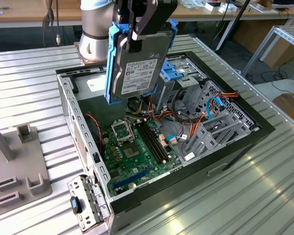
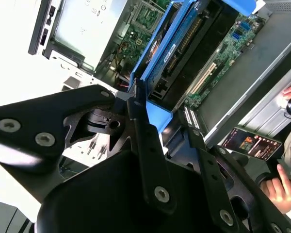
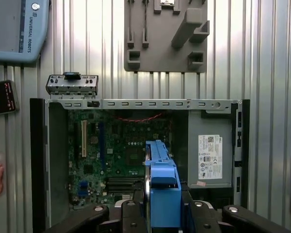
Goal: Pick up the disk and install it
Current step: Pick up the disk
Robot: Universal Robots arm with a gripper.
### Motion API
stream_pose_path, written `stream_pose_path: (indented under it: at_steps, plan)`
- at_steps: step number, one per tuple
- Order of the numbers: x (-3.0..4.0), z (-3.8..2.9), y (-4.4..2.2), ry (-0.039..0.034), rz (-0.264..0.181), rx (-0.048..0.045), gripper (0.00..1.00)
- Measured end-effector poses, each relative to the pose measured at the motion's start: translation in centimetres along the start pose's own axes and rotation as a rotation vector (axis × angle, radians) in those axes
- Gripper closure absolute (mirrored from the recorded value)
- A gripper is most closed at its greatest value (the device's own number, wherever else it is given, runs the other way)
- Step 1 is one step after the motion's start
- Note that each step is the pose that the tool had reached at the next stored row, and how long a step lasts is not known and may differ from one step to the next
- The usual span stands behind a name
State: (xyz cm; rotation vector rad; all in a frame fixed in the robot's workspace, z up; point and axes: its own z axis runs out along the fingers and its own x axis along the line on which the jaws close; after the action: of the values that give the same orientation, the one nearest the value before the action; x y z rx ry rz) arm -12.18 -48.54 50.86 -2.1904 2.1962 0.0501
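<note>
Gripper clamps the grey metal, blue-railed disk upright over the open black computer case; the second wrist view adds a person's hand.

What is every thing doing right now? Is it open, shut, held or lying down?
disk, held upright in the air above the case, not yet in.
gripper, shut on the disk.
computer case, lying on its side, cover off, insides showing.
bracket, swung out at the case's corner.
</note>
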Motion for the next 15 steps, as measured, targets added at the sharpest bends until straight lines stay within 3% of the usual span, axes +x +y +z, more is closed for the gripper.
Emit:
stream_pose_path:
  at_steps: [2, 4, 9, 12, 15]
  plan:
    - [0.0, 0.03, -0.6, -0.0002, 0.0, 0.0001, 0.63]
    - [0.09, 0.04, -0.7, 0.0002, 0.0, -0.0001, 0.63]
    - [1.81, 0.0, -0.7, -0.0001, 0.0, 0.0, 0.63]
    - [3.17, -0.05, -0.71, -0.0001, 0.0, 0.0, 0.63]
    - [5.48, -0.14, -0.71, 0.0, 0.0, 0.0, 0.63]
